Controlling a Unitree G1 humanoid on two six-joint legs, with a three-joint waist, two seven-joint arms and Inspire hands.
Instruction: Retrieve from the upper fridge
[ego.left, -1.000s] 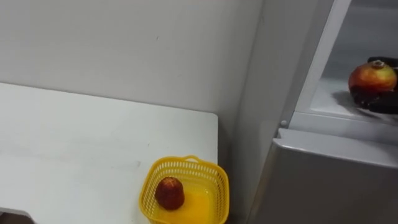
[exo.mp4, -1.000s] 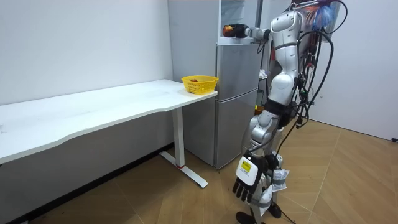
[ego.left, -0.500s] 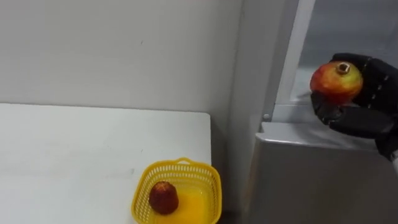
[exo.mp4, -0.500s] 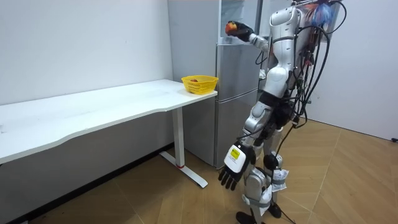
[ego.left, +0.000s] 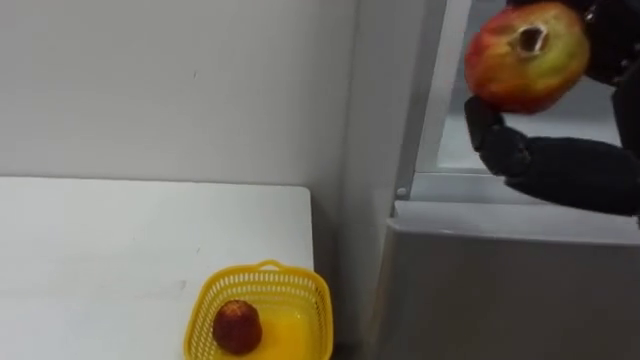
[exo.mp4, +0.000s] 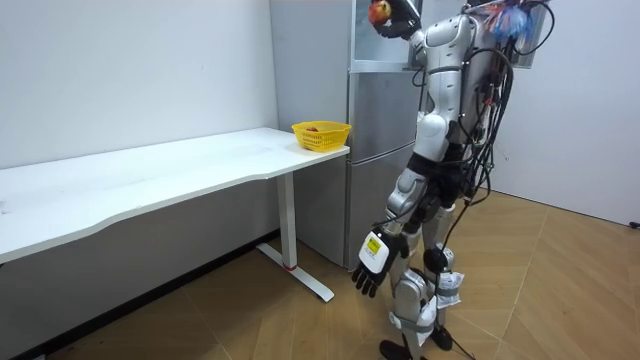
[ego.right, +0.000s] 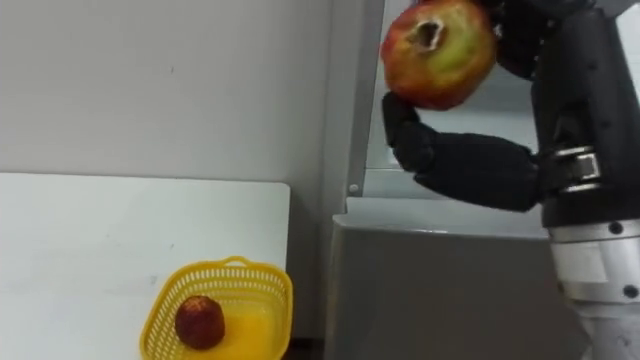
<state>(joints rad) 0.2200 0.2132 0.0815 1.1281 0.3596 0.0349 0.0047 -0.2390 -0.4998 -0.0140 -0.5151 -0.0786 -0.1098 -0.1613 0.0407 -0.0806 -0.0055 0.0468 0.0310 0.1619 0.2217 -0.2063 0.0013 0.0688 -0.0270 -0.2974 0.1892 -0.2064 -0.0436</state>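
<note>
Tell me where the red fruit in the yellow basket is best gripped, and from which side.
Grip the red fruit round its upper half, coming straight down from above: the walls of the basket close off its sides, while its rounded top stands free. Probably the left hand, hanging open, should do it, since the right hand holds the big fruit.

right hand (ego.right: 470, 165) raised, pomegranate (ego.right: 438, 52) lifted higher, closer to camera
</note>
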